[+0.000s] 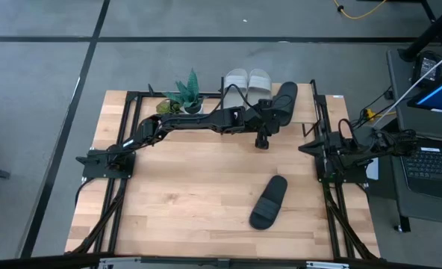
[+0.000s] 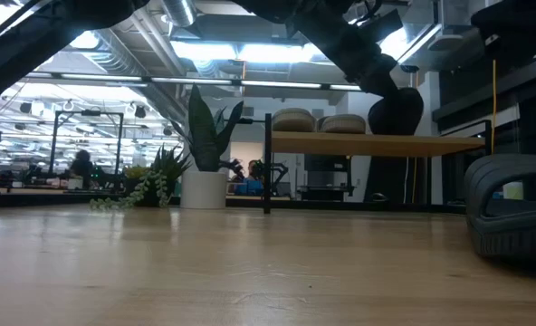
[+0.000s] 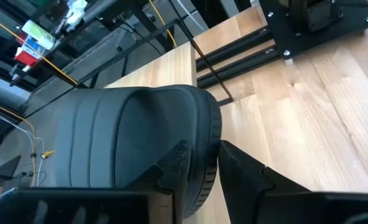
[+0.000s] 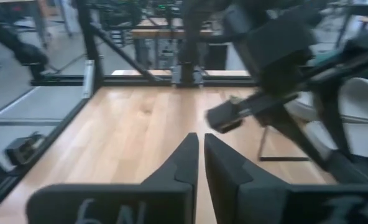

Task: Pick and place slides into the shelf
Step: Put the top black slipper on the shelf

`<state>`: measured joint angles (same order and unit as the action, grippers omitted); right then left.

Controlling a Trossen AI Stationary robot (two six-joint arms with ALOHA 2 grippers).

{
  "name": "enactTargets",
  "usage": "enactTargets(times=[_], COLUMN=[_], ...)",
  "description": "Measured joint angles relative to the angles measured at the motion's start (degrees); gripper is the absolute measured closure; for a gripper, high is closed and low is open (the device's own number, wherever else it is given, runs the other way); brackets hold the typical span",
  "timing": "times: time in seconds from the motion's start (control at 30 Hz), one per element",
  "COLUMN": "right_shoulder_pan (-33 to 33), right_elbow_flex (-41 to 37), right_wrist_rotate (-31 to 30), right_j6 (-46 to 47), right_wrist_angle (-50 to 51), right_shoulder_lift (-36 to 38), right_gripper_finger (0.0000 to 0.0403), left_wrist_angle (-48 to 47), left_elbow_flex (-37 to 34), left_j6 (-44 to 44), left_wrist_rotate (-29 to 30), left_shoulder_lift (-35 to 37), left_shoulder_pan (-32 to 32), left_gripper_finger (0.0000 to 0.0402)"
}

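Observation:
My left gripper [image 1: 272, 118] reaches across to the far side and is shut on a black slide [image 1: 284, 101], which hangs tilted over the right part of the shelf [image 1: 304, 112]. In the low view this slide [image 2: 397, 109] comes down to the shelf board [image 2: 377, 143]. I cannot tell whether it touches the board. Two grey-white slides [image 1: 248, 79] lie side by side, soles down, on the shelf's left part. The second black slide [image 1: 269, 202] lies flat on the table, near the front right. My right gripper [image 4: 199, 149] is shut, holds nothing, and waits at the table's right edge [image 1: 309, 147]. My left gripper pinches the black slide's thick sole rim [image 3: 207, 155] between its two fingers, one finger [image 3: 174, 167] on the strap side and the other [image 3: 243, 177] outside the sole. The fingers come slanting from the table's left and from above. The slide sits tilted in the hold.
A potted plant [image 1: 185, 97] stands left of the shelf, close under my left arm. Black frame rails run along the table's left and right sides [image 1: 322, 112]. Apart from the second black slide, bare tabletop [image 1: 198, 187] lies between the shelf and the near edge.

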<state>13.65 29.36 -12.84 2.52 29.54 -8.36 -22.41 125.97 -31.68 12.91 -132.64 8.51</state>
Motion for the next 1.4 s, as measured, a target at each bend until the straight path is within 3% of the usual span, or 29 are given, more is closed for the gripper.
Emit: enactTargets(times=[0.37, 0.9, 1.1, 1.23, 1.4], right_shoulder_pan=[0.00, 0.00, 0.00, 0.00, 0.00], right_elbow_flex=[0.00, 0.00, 0.00, 0.00, 0.00], right_wrist_rotate=[3.48, 3.50, 3.50, 3.50, 3.47], right_j6=[0.00, 0.00, 0.17, 0.15, 0.08], right_wrist_angle=[0.00, 0.00, 0.02, -0.03, -0.11], right_shoulder_lift=[0.00, -0.04, -0.11, -0.22, -0.24], right_gripper_finger=[0.0367, 0.0367, 0.0367, 0.0367, 0.0367], left_wrist_angle=[0.63, -1.14, -4.62, -8.35, -16.84], left_elbow_flex=[0.00, 0.00, 0.00, 0.11, 0.09], left_j6=[2.02, 0.38, -3.31, -2.94, 1.90], left_wrist_rotate=[-0.03, 0.01, 6.16, 7.18, 7.59], left_shoulder_lift=[0.00, 0.70, 5.14, 9.25, 13.90], left_shoulder_pan=[0.20, -2.14, -4.79, -6.37, -8.16], left_gripper_finger=[0.0274, 0.0271, 0.0271, 0.0290, 0.0352])
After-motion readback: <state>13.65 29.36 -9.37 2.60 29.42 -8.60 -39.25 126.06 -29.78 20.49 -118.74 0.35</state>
